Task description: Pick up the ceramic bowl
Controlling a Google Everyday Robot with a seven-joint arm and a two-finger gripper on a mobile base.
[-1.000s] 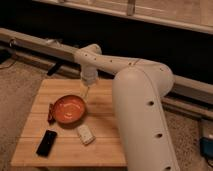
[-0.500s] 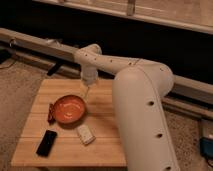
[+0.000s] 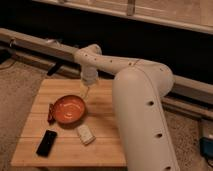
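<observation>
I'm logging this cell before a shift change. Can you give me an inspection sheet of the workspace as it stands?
Surface: wooden table, slatted.
Job's things: bowl, upright, left of centre on the table, not lifted.
Clutter: phone flat at the near left; white item just in front of the bowl; dark red item by the bowl's left side.
Grippers: hand pointing down over the bowl's far rim; contact cannot be told.
Cables: thin dark cords on the floor at the left and right edges.
Surroundings: speckled floor; rail behind the table.

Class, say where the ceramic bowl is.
Camera view: the ceramic bowl sits on the left half of the table, behind the black phone, the gripper hanging near its far rim.
</observation>
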